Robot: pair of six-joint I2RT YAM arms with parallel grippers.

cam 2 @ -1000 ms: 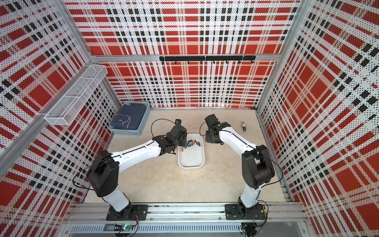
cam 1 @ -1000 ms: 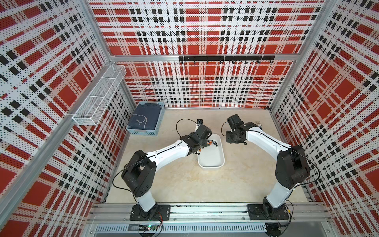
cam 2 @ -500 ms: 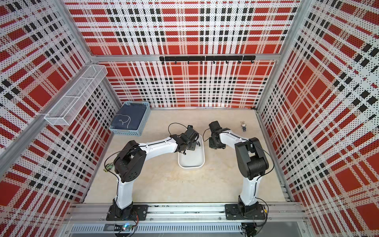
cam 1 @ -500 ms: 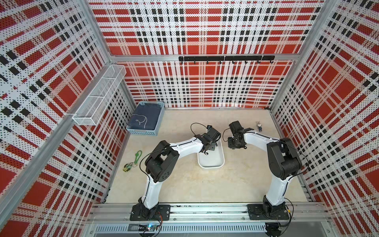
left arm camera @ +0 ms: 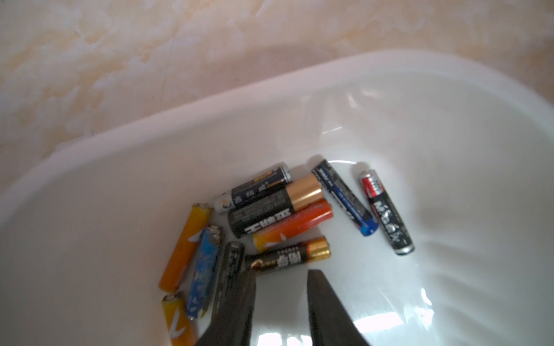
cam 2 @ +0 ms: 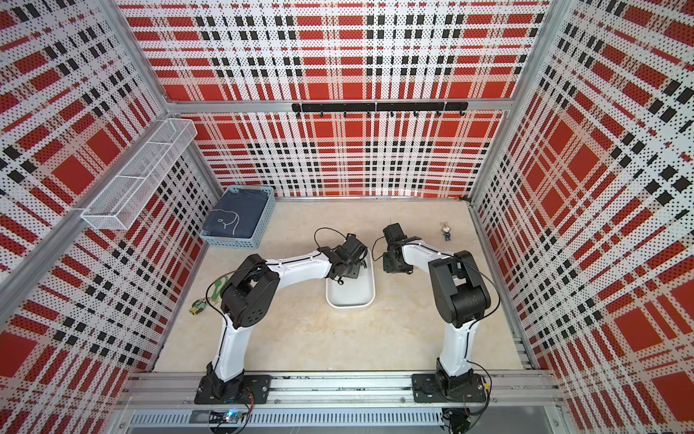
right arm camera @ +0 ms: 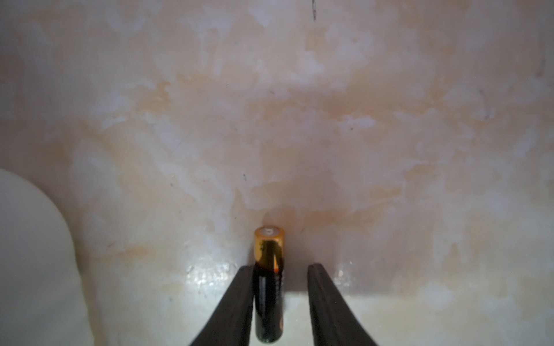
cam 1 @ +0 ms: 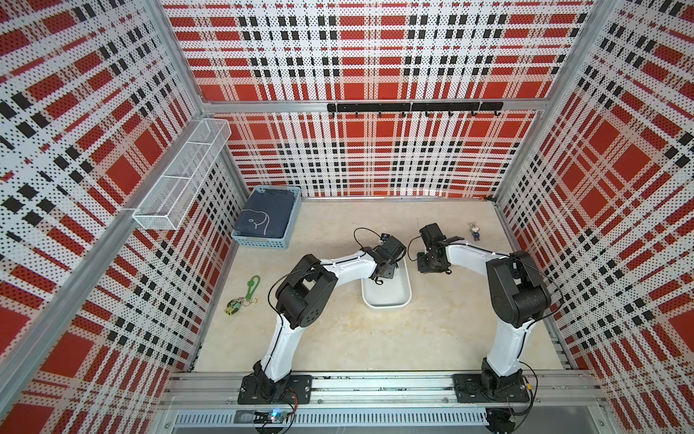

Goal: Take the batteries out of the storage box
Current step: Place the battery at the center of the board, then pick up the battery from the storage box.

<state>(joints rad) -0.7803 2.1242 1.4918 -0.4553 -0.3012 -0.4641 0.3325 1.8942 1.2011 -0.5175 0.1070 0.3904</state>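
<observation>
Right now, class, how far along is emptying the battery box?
Done: one black-and-gold battery lies on the table outside the storage box, at the open right hand. In hand: the open left hand hovers inside the box. Left: about ten batteries there.

Roughly ten batteries (left arm camera: 269, 215) in storage box (left arm camera: 449, 134).

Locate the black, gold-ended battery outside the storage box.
In the right wrist view the black battery sits between the open fingers of the right hand, against one of them, over bare table right of the storage box.
</observation>
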